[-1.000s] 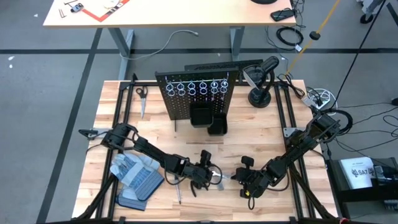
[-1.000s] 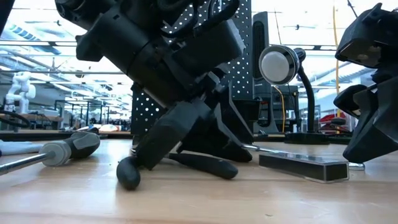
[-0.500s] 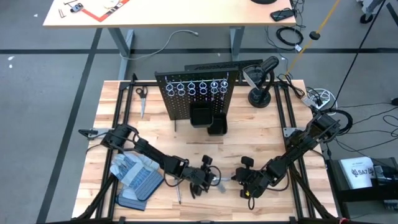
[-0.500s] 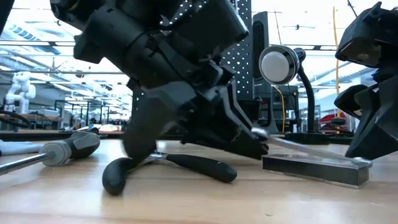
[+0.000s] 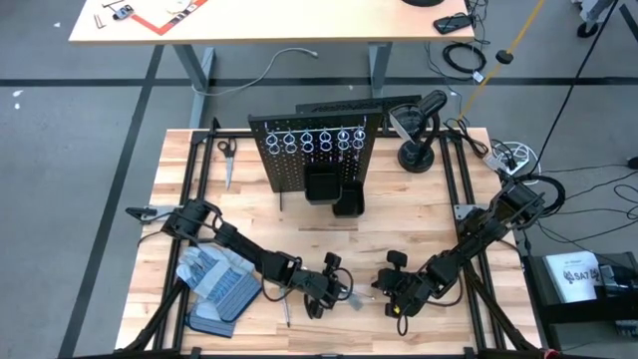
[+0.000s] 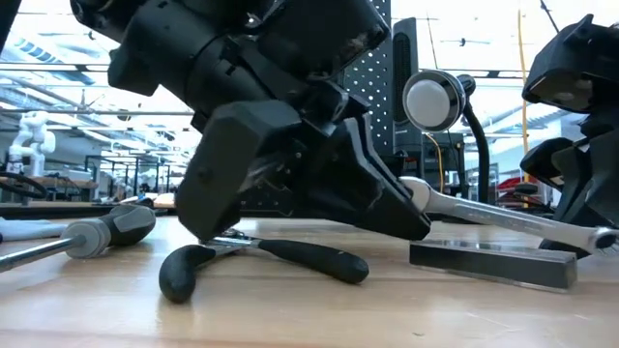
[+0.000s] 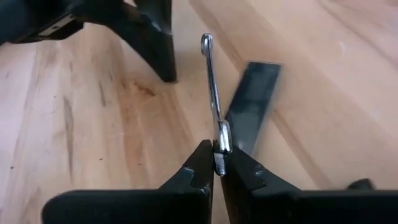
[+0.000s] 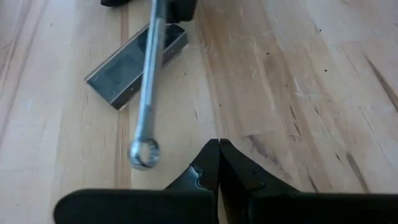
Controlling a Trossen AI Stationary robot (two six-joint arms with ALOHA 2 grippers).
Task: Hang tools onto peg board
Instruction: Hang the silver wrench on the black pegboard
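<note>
Looking from high view: your left claw sits low on the desk, w/ peg board well beyond it; rings appear empty, so hanging isn't started. Low view: wrench slim, silver, tilted up off desk, pliers and screwdriver lying beside claw. Left wrist: claw clamped on wrench end. Right wrist: right claw pinched closed, empty, wrench ring end just beside it.
</note>
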